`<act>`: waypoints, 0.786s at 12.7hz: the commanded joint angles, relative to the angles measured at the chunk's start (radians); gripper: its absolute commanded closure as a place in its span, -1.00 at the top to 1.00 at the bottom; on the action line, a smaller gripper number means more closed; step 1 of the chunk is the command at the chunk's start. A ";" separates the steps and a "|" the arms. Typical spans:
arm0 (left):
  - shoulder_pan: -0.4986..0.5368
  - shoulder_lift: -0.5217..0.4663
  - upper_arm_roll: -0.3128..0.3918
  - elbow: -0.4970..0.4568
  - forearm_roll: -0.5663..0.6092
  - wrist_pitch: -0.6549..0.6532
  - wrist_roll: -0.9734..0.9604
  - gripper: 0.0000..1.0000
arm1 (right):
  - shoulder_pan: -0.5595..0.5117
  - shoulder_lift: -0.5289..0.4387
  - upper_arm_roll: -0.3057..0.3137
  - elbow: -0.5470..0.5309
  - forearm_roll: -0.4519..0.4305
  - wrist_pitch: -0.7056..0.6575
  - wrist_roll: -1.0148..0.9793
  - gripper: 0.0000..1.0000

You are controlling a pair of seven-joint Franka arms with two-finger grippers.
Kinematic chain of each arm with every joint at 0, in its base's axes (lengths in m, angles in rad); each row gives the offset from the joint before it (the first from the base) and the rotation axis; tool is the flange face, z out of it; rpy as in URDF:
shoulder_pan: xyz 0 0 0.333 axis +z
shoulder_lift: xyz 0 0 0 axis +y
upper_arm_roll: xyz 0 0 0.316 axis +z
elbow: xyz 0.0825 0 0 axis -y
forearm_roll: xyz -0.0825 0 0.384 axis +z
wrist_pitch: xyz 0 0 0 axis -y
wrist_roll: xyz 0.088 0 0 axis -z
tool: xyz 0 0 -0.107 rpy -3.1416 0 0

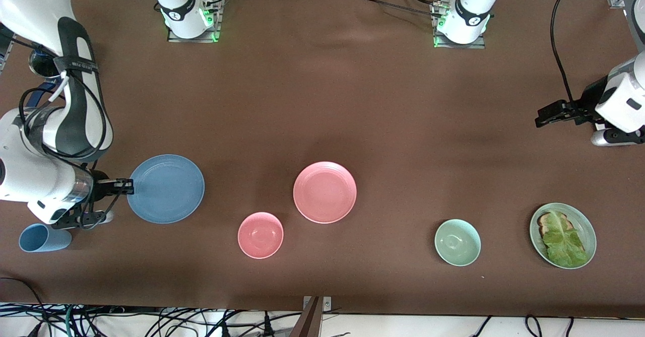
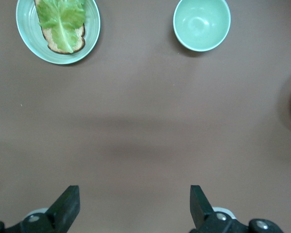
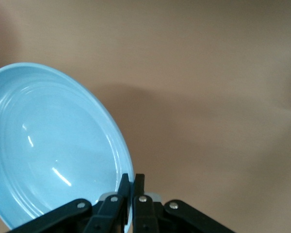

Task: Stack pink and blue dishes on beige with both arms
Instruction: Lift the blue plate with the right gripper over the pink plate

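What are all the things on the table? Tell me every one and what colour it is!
Blue plate: one, blue, toward the right arm's end, its rim pinched by the right gripper.
Pink plate: one, pink, mid-table.
Pink bowl: one, pink, nearer the camera than the pink plate.
Green bowl: one, pale green, toward the left arm's end.
Green plate: one, pale green, beside the green bowl, holding toast and lettuce.
Blue cup: one, blue, on its side by the right arm.
Table: one, brown.
No beige plate shows.
Right gripper: black, shut on the blue plate's rim.
Left gripper: black, open, waiting over bare table.
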 commanded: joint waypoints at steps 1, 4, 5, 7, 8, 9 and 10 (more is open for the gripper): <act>-0.022 -0.041 0.014 -0.009 0.012 -0.020 0.012 1.00 | 0.059 0.002 0.026 0.068 0.012 -0.058 0.098 -1.00; -0.033 -0.053 0.014 0.023 0.024 -0.058 0.011 1.00 | 0.190 0.029 0.027 0.102 0.012 -0.023 0.317 -1.00; -0.032 -0.058 0.016 0.023 0.021 -0.069 0.014 1.00 | 0.234 0.054 0.027 0.122 0.014 0.000 0.391 -1.00; -0.032 -0.058 0.014 0.025 0.022 -0.077 0.014 1.00 | 0.316 0.101 0.027 0.143 0.014 0.070 0.535 -1.00; -0.029 -0.058 0.014 0.025 0.022 -0.077 0.016 1.00 | 0.360 0.121 0.026 0.143 0.014 0.118 0.615 -1.00; -0.023 -0.049 0.012 0.034 0.013 -0.077 0.016 1.00 | 0.389 0.134 0.027 0.143 0.014 0.153 0.681 -1.00; -0.021 -0.035 0.011 0.054 0.012 -0.077 0.011 1.00 | 0.409 0.146 0.027 0.143 0.014 0.186 0.723 -1.00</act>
